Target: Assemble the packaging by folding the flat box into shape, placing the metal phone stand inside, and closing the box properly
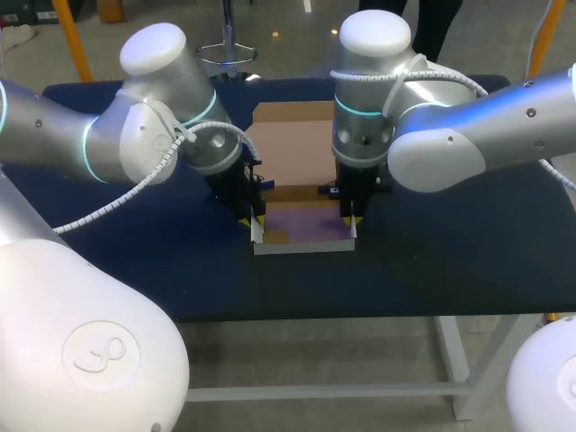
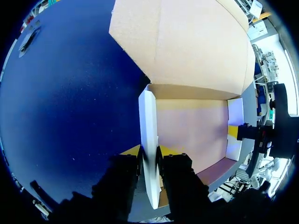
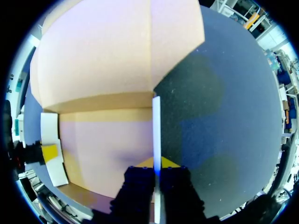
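Observation:
A cardboard box [image 1: 306, 227] lies half folded at the middle of the table, its pinkish-purple floor showing and its wide lid flap [image 1: 292, 148] flat behind it. My left gripper [image 1: 255, 219] stands over the box's left side wall [image 2: 148, 121]; that upright white wall sits between its closing fingers [image 2: 150, 151]. My right gripper [image 1: 351, 219] is shut on the thin right side wall [image 3: 156, 126], also upright, with its yellow tips [image 3: 157, 162] on either side. Each wrist view shows the other gripper across the box floor. The phone stand is in view on the table, at the upper left of the left wrist view.
The dark blue table [image 1: 432, 261] stretches out on both sides of the box. Its front edge [image 1: 360, 310] runs a short way in front of the box's front wall. Both arms come down steeply close together over the box.

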